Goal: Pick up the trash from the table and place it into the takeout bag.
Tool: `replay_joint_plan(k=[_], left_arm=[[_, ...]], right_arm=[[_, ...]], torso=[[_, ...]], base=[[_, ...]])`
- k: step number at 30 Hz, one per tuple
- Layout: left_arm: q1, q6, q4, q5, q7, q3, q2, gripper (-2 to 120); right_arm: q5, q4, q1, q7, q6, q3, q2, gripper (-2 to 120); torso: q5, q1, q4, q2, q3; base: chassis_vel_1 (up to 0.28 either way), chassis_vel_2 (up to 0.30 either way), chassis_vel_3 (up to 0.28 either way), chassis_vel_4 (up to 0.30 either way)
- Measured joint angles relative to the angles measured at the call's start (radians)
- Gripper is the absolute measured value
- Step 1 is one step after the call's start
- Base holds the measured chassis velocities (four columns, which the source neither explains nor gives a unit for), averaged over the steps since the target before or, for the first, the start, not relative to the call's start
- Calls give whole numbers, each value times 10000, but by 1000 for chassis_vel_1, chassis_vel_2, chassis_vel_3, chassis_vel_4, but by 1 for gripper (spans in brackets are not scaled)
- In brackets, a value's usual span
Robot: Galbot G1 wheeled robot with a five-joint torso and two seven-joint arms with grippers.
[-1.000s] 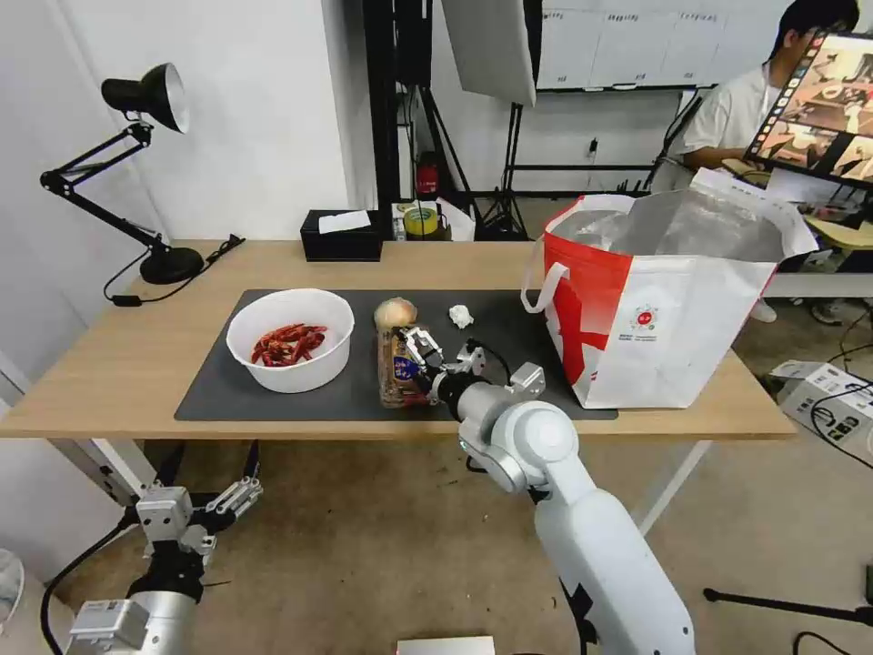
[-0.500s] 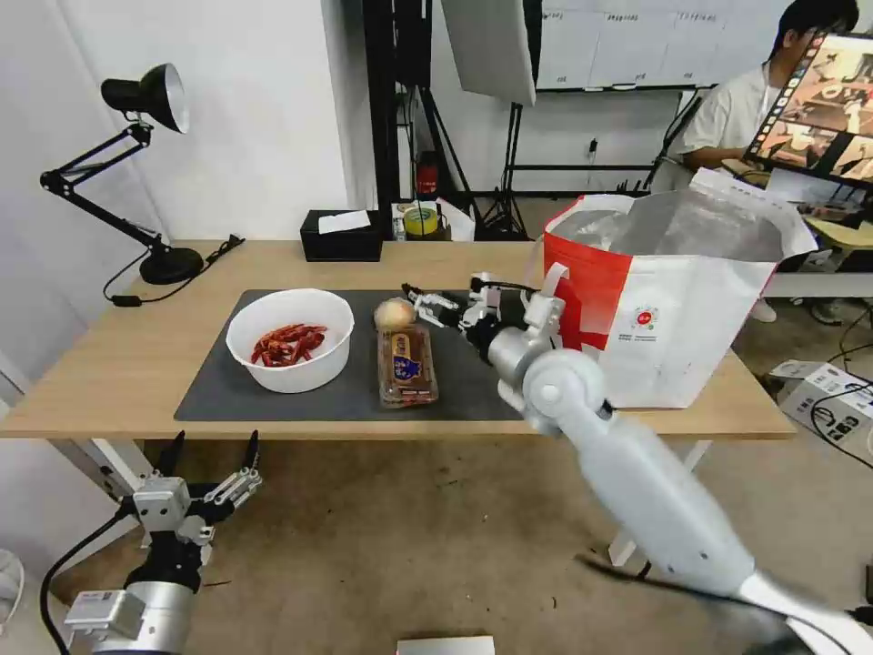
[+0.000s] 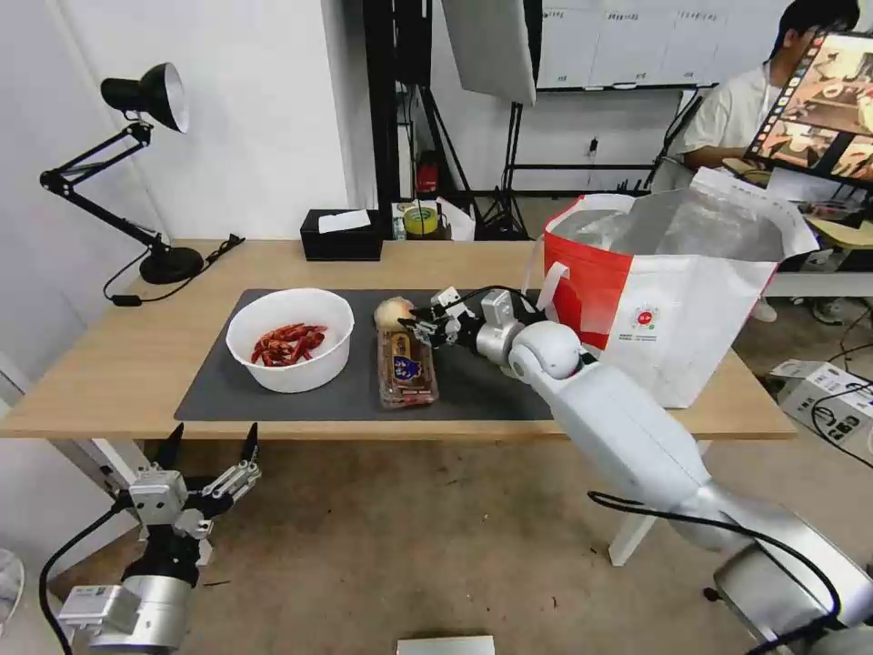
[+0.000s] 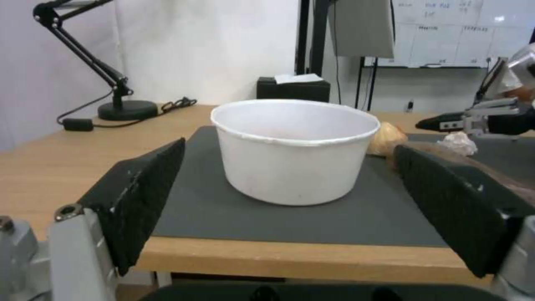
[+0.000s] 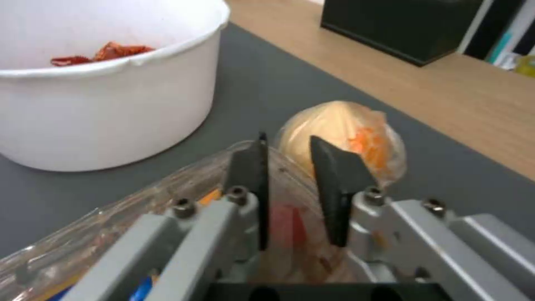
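Observation:
On the table (image 3: pixel 118 364) a dark mat (image 3: pixel 218 391) carries the trash. The white bowl (image 3: pixel 289 338) of red scraps stands at the left, with the clear tray (image 3: pixel 406 368) beside it. The peach ball (image 3: pixel 391 312) sits at the tray's far end. My right gripper (image 3: pixel 420 326) hovers over that end, just right of the ball. In the right wrist view its fingers (image 5: pixel 250 167) stand a narrow slit apart, with nothing seen between them, above the tray (image 5: pixel 111 234) and ball (image 5: pixel 345 125). The tissue (image 4: pixel 458 143) lies under it. The takeout bag (image 3: pixel 673 309) stands open at the right. My left gripper (image 3: pixel 205 459) is held open in front of the table's front edge.
A black desk lamp (image 3: pixel 150 182) and its cable occupy the table's far left corner. A black tissue box (image 3: pixel 342 235) sits at the back edge. The left wrist view faces the bowl (image 4: pixel 295 150) across the table's front edge.
My right arm moved from the tray's middle to the tray's far end. The left gripper barely moved.

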Motion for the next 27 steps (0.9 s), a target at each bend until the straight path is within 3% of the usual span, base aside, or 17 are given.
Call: replay_joint_plan(k=[5,27], left_arm=[[-33,1,0,0,18,41,-29,100],[-58,28,-73,-35,53,93,88,100]], right_arm=[[-10,-207,197,-218,-167,-213,113,0],[303,-959,448,-410,-701,-461,469,0]], torso=[[-1,-1,0,0,0],[0,-1,0,0,-2]], base=[[0,0,0,0],[0,0,0,0]])
